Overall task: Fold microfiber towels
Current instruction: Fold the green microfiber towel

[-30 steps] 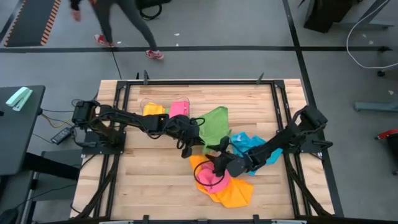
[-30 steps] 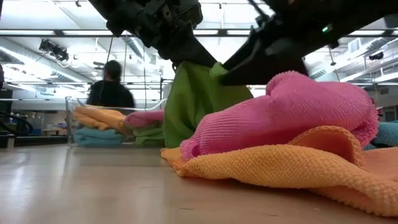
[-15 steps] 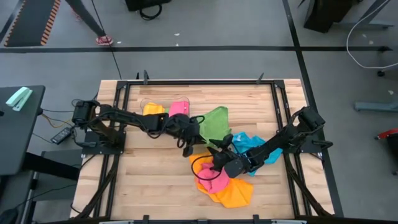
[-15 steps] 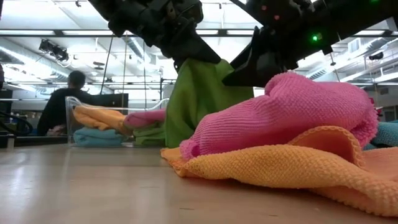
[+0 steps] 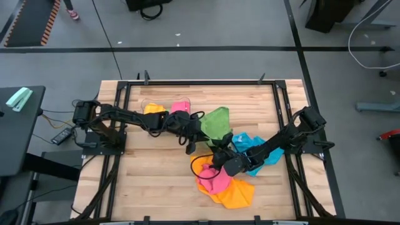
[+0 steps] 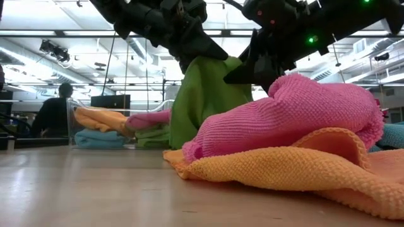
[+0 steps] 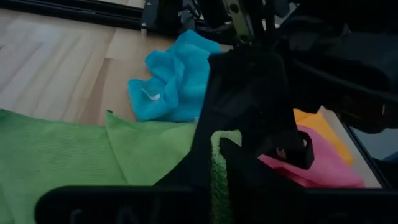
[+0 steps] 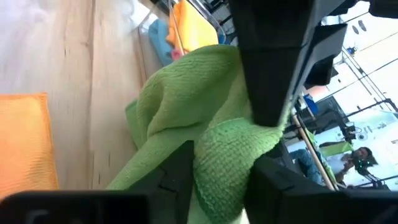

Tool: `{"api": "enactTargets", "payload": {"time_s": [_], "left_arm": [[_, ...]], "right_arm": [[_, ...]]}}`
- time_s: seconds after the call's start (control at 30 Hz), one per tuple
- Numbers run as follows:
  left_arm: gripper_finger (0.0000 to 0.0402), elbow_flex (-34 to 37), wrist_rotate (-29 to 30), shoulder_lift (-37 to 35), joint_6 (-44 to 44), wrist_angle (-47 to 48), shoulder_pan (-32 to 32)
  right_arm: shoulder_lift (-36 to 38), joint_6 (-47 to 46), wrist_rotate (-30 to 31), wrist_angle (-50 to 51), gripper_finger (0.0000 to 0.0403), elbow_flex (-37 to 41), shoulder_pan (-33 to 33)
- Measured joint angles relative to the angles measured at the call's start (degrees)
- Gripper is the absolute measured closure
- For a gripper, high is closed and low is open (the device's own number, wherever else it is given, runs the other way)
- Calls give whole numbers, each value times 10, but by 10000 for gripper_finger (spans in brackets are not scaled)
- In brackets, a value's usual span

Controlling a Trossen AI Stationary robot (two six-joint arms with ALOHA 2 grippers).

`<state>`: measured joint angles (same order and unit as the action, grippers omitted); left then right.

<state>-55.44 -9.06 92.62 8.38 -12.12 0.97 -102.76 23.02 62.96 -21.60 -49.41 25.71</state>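
Near the centre of the high view, the left gripper (image 5: 197, 139) is clenched on the lower edge of the green towel (image 5: 215, 124); the right gripper (image 5: 220, 152) meets it there, its fingers (image 8: 177, 168) closing on a fold of the same cloth; in the low view the green towel hangs lifted between both arms. Just below lies the pink towel (image 5: 214, 177), bunched on the orange towel (image 5: 235, 193); the blue towel (image 5: 250, 145) is crumpled to the right; folded towels fill the clear plastic bin (image 6: 113, 126) at upper left of centre; a person (image 6: 53, 113) stands behind it.
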Motion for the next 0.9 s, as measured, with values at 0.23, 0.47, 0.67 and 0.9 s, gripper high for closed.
{"api": "enactTargets", "payload": {"time_s": [0.23,0.47,0.67,0.9], "left_arm": [[377,0,-8,0,-22,16,-4],[279,0,-26,-5,-149,64,-50],[150,-1,123,15,-147,64,-107],[132,0,289,90,-118,64,-159]], "right_arm": [[4,-18,-46,27,391,0,4],[77,-118,-117,167,395,-20,21],[113,-183,-187,217,396,-20,23],[135,-259,-236,283,397,-42,30]]}}
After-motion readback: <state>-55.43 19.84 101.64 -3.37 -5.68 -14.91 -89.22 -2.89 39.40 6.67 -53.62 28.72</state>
